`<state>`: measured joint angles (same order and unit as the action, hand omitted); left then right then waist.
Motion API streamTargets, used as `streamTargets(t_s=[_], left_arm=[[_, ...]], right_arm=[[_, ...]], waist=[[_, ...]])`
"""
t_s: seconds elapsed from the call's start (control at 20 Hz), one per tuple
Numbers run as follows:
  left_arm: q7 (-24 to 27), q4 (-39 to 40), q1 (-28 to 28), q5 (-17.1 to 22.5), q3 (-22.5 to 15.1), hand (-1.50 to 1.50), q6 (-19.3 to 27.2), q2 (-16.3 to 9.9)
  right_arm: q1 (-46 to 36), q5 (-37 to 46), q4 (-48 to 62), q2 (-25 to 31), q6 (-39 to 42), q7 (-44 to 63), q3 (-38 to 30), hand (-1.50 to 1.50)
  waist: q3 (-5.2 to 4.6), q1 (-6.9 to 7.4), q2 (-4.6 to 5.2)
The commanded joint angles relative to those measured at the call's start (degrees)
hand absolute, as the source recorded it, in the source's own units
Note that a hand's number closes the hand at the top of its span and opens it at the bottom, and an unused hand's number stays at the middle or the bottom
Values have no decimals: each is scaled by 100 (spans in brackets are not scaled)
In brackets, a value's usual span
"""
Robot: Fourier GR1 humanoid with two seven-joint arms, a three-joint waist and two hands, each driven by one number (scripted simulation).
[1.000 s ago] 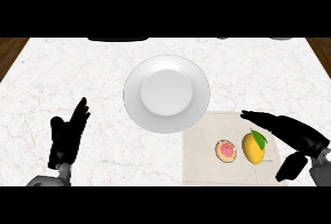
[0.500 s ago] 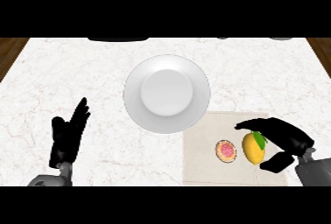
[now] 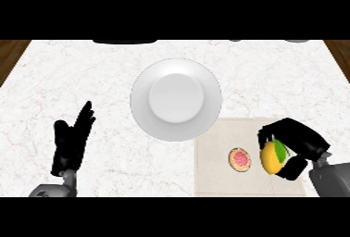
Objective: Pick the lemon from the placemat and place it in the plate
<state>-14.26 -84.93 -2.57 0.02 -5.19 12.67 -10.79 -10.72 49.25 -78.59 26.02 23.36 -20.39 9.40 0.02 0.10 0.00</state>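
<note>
Lemon (image 3: 272,157): yellow, oval, with a green patch at its upper right. The long axis is set nearly along the view's vertical, the upper end tipped slightly to the right, toward the green patch. It is found over the right part of the placemat (image 3: 219,180), right of the small round item and well below and right of the plate. Whether it rests on the placemat or is lifted just off it cannot be told.

Right hand (image 3: 299,139): black, entered from the lower right on a grey forearm. It is curled round the lemon; the fingers are wrapped over the upper end and right side of the fruit, and a dark part of the hand is seen at its lower right. The lemon is thus enclosed from above and from the right, with its left face and lower end left exposed.

Placemat: pale beige, rectangular, laid on the counter (image 3: 82,74) below and right of the plate, its upper left corner tucked just under the plate's lower rim.

Small round item (image 3: 240,159): a pink centre with an orange-brown ring, laid on the placemat just left of the lemon, apart from it.

Plate (image 3: 205,88): white, round, unoccupied.

Left hand (image 3: 70,143): black, held open with fingers straight and pointed upward, resting left of the plate and well apart from it, nothing grasped.

Counter: white marble, lightly veined.
</note>
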Motion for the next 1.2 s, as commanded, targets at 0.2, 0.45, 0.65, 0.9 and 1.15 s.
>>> streamTargets(t_s=[0.2, 0.45, 0.65, 0.9, 1.15], left_arm=[[115, 36, -22, -75, -130, 0, -33, 112], [118, 57, -48, -84, -165, 0, -89, 89], [124, 60, -152, -100, -260, 0, -222, 55], [83, 122, -233, -182, -384, 0, -221, 118], [77, 176, -349, -182, -445, 0, -279, 158]], right_arm=[[-836, 499, 330, -1812, -1041, 3249, -748, 150], [-1285, 1078, 372, -2405, -2012, 4836, -1118, 150], [-2058, 1834, 394, -2584, -2627, 6283, -1095, 150], [-3012, 3148, 493, -2596, -3247, 7895, -919, 150], [-3822, 4225, 1014, -2600, -3148, 9627, -734, 150]], waist=[[-33, 241, 54], [-65, 392, 79], [-74, 619, 75], [-92, 750, 69], [-69, 844, 113]])
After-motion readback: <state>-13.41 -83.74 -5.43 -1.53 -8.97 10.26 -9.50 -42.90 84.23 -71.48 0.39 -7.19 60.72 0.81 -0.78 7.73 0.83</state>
